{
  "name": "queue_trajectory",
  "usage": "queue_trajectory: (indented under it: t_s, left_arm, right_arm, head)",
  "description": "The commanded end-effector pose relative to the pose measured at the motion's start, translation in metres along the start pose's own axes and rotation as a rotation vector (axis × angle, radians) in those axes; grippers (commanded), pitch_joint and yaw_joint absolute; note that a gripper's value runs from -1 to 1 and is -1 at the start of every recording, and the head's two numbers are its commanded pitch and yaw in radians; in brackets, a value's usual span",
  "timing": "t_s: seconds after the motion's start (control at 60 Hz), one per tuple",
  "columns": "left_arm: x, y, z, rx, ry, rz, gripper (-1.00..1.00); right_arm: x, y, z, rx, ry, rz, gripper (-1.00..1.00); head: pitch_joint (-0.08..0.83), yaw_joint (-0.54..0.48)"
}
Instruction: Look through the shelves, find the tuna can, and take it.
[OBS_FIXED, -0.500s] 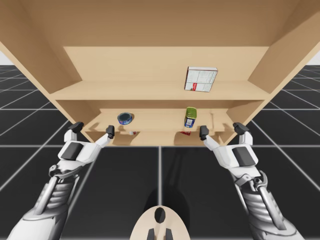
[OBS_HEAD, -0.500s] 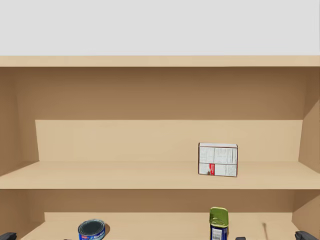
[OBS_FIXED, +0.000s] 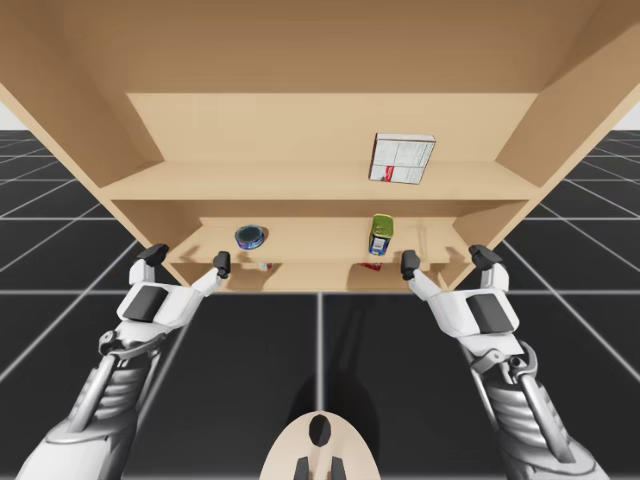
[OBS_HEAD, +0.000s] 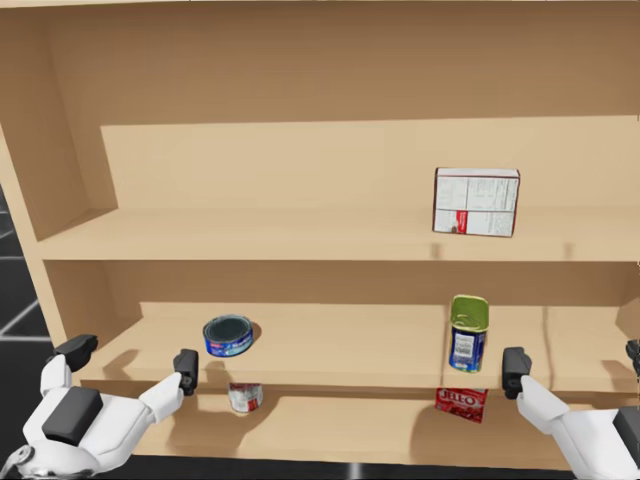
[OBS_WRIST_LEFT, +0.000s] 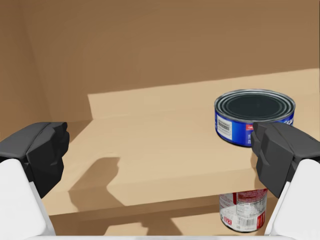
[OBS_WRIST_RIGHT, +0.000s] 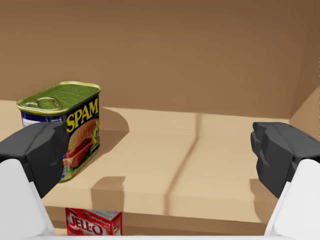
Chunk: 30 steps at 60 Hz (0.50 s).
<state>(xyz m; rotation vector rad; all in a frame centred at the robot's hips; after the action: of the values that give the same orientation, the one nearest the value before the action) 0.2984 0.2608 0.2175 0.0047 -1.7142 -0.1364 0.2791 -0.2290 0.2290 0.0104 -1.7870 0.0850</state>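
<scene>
Rightward of blue can (OBS_HEAD: 228, 336), green-lidded tin (OBS_HEAD: 467, 335).

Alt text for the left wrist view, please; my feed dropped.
A flat blue can stands on a wooden shelf, just ahead of one finger of my open left claw. A red-and-white can stands under that shelf.

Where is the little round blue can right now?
In the head view the low round blue can sits on the left part of the middle shelf, just beyond my open left gripper and above a red-and-white can.
</scene>
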Motion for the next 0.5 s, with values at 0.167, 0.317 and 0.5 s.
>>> queue_trajectory:
  t_s: [0.167,0.317,0.5]
  left_arm:
    - [0.001,-0.002,0.001,-0.004,-0.008,-0.006,-1.00]
    - [0.003,-0.005,0.003,-0.011,-0.016,-0.001,-1.00]
    - [0.015,-0.017,0.013,-0.044,-0.039,0.052,-1.00]
  right_arm:
    - [-0.002,0.002,0.000,-0.007,0.005,-0.016,-1.00]
    - [-0.003,0.002,0.000,0.001,0.012,-0.016,-1.00]
    - [-0.002,0.001,-0.001,-0.001,0.010,-0.016,-1.00]
  head:
    - [0.369,0.20]
    - [0.425,0.28]
    - [0.441,0.27]
